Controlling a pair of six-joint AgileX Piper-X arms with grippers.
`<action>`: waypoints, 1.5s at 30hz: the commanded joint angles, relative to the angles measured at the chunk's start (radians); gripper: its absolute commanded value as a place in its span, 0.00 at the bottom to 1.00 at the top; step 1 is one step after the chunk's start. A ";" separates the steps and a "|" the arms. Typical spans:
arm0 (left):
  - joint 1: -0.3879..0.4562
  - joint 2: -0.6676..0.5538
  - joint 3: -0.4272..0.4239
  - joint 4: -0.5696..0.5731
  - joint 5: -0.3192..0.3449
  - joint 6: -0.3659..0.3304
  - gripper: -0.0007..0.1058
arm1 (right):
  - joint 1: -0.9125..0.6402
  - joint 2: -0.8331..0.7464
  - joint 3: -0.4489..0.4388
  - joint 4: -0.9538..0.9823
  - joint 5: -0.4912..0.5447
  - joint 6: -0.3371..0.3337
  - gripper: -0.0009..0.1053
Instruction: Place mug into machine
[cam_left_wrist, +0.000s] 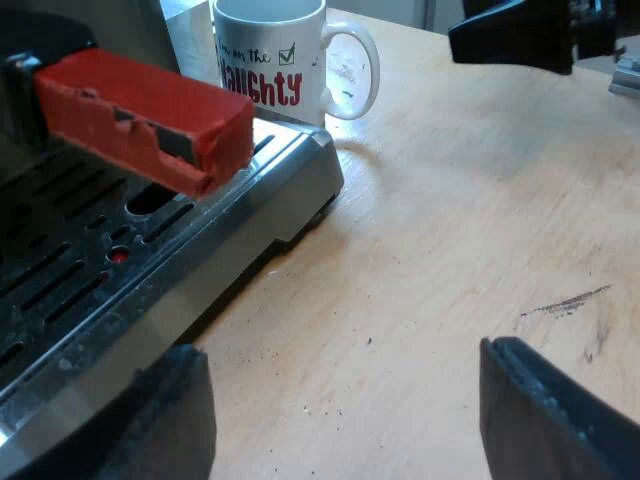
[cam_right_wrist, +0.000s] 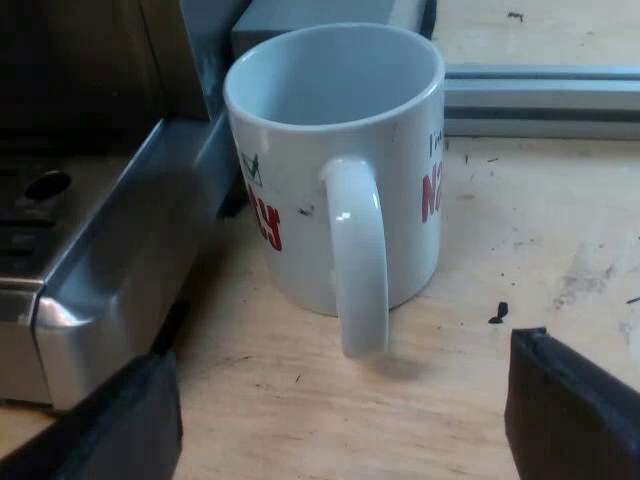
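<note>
Standing on the worktop (cam_right_wrist: 450, 400) beside the machine (cam_right_wrist: 100, 270), the mug (cam_right_wrist: 335, 180) looks hard, smooth and easy to chip. We would grab its handle (cam_right_wrist: 360, 260). Our right hand (cam_right_wrist: 340, 420) is wide open near it; our left hand (cam_left_wrist: 345, 410) is wide open too.

Left hand (cam_left_wrist: 340, 395), right hand (cam_right_wrist: 340, 400): spread wide.

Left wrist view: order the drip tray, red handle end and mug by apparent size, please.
1. drip tray
2. red handle end
3. mug
The red end is nearer than the mug, so 2 and 3 are unsure.
</note>
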 joint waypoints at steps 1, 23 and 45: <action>-0.004 -0.002 -0.002 -0.013 0.007 -0.004 0.56 | 0.000 0.077 0.054 -0.086 -0.002 0.003 0.66; -0.004 -0.002 -0.002 -0.013 0.007 -0.012 0.56 | 0.000 0.634 -0.194 -0.376 -0.002 0.028 0.66; -0.004 -0.002 -0.002 -0.013 0.007 -0.012 0.56 | 0.000 0.733 -0.267 -0.397 -0.061 0.028 0.16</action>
